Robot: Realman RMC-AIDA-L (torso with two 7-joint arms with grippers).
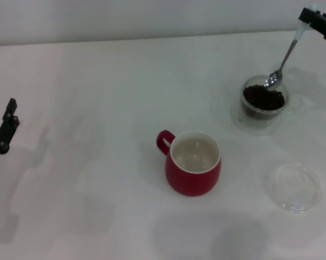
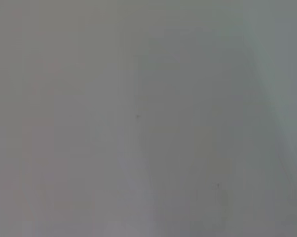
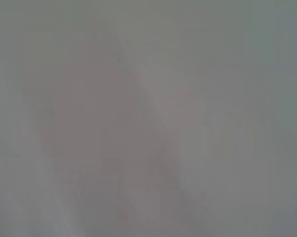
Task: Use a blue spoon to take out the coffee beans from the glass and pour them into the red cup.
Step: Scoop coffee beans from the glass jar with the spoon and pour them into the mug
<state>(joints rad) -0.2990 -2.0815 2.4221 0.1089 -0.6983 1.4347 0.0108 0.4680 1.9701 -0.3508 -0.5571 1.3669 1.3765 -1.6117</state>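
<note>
The white worktop (image 1: 98,97) carries everything, and the largest thing on it is the squat dark-red cup with a white inside (image 1: 194,164), standing upright near the middle toward the near edge, its loop handle turned toward the left edge and slightly toward the far edge. Toward the far right corner stands the small clear glass on its wide saucer-like base (image 1: 262,104), holding a heap of dark brown coffee beans (image 1: 263,97). A flat clear shallow dish (image 1: 294,187) lies near the right edge, nearer than the glass and well apart from the cup. The thin metal spoon with a pale blue handle (image 1: 282,63) is tilted, its long axis running from the far right corner down toward the glass, shiny bowl lowest and resting at the top of the beans by the far rim. The right pincer (image 1: 317,20) sits at the far right corner, clamped on the handle's upper end. The left pincer (image 1: 4,132) hangs by the left edge; it is empty, but how far it is open cannot be told.
</note>
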